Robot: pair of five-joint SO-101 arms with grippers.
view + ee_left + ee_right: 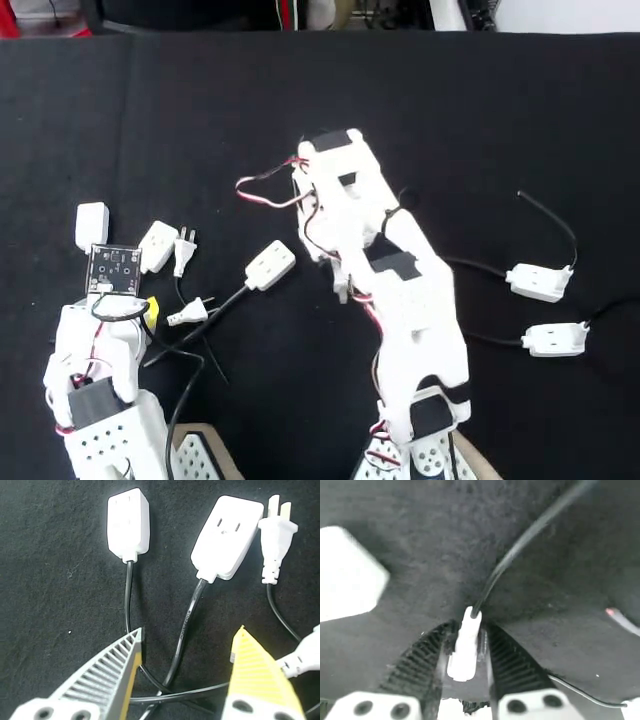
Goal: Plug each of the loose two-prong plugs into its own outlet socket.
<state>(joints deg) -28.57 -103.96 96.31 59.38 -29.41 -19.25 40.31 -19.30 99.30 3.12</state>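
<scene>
Clamped hard on a loose plug (464, 652) with the right gripper (467, 626), squeezing it flank to flank, low over the black cloth (480, 120) near mid-table. Looks like the carry-and-line-up step for this one: picked up, not yet seated. Lying lengthwise along the fingers (505, 660), cord end pointing away from the wrist, trailing a black cable (530, 532) off across the cloth. Can't make out the prongs; presumably tucked back toward the palm. Sitting near a white outlet socket (347, 575), off to one side, clearly apart. Next up, at a guess: calls for swinging the prong end round to face the slots, squaring the long axis to the socket face, then pushing straight in, minding a light socket sliding away. Over to the left gripper (190, 630): spread wide, grasping nothing, hovering over crossed cables (184, 630). Ahead of it, a far-left socket (128, 522) and a neighbour socket (227, 532), slots up, cords running back toward the gripper. Just beside the neighbour, a second plug (275, 530), flat on the cloth, long axis parallel to that socket, prongs aimed away from the arm. Could well pin a socket steady for the push.
</scene>
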